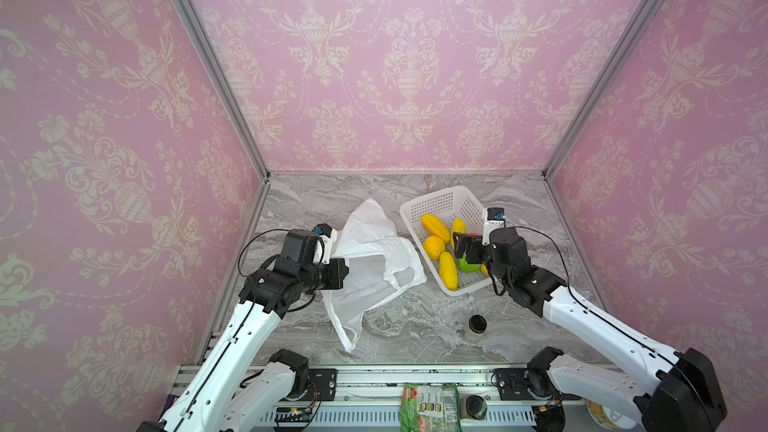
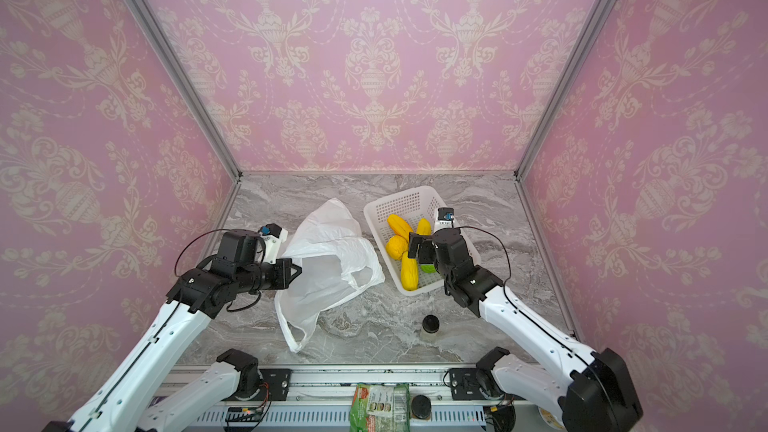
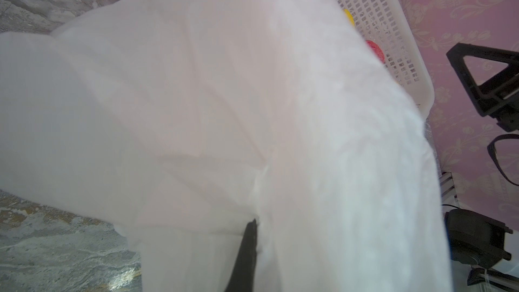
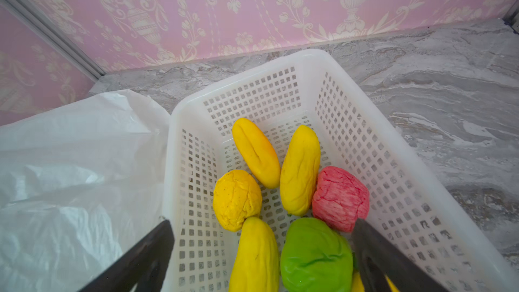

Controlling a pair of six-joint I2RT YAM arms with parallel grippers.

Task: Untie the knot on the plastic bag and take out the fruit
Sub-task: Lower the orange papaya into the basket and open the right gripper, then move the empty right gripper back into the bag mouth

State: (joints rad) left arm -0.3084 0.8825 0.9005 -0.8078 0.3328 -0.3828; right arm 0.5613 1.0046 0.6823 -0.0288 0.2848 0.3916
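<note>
Both top views look down from high in front on the whole table (image 1: 415, 338). Wrist views sit close, sharing plastic bag (image 3: 224, 108) and basket (image 4: 309, 56).

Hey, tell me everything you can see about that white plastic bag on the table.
The thin, crinkly, translucent white plastic bag lies slumped on the grey marble-look table, left of the white perforated basket and against its wall. Its handles lie untied; one loop handle trails toward the front edge. No fruit colours show through it. The left pincer is shut on its left edge.
</note>
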